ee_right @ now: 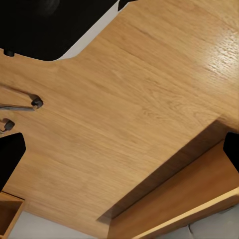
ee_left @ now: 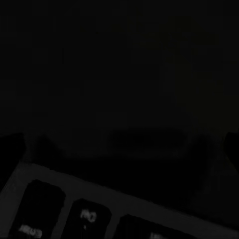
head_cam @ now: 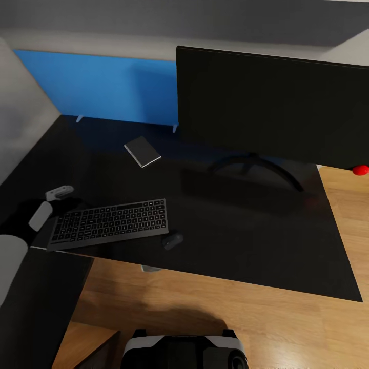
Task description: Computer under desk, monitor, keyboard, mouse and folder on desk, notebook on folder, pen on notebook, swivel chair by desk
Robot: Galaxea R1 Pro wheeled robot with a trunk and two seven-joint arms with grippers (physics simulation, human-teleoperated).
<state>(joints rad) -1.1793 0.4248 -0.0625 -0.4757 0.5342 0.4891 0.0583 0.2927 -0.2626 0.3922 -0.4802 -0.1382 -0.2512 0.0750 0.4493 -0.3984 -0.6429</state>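
The monitor [head_cam: 271, 102] stands on its curved black stand at the right of the black desk [head_cam: 246, 241]. The silver-grey keyboard [head_cam: 110, 223] lies near the desk's front left edge, and the dark mouse [head_cam: 172, 240] sits just off its right end. The dark notebook [head_cam: 142, 151] lies further back, in front of the blue back panel [head_cam: 102, 87]. My left gripper [head_cam: 69, 204] hovers low at the keyboard's left end; in the left wrist view the keyboard's keys [ee_left: 84, 216] are very close, and the gripper [ee_left: 119, 149] looks open. My right gripper [ee_right: 122, 152] is open over the wood floor.
Chrome legs with black casters of the swivel chair [ee_right: 35, 103] show near the right gripper. A low wooden piece of furniture [ee_right: 199, 199] lies on the floor [ee_right: 129, 89]. My own base [head_cam: 184, 351] sits before the desk's front edge. A grey wall [head_cam: 20, 102] borders the desk's left.
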